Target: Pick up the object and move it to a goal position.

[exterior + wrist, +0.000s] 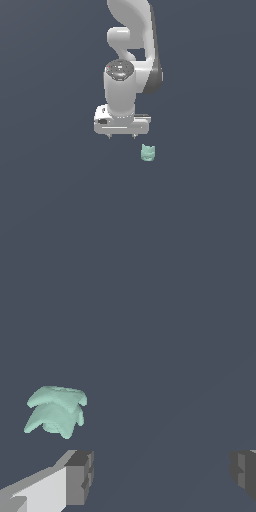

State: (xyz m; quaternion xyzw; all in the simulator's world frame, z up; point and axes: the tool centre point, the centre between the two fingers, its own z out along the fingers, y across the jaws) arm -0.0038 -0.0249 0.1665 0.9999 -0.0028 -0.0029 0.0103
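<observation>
The object is a tiny pale mint-green lump with a notched, two-pointed top, resting on the dark grey floor. My white gripper hangs above the floor, up and toward the exterior view's left of the object, apart from it. Its two fingertips stand wide apart, so it is open with nothing between them. In the wrist view the object lies outside the gap, beyond one grey finger pad; the other pad shows at the picture's edge.
The white arm rises behind the gripper in the exterior view. A plain dark grey surface fills everything around.
</observation>
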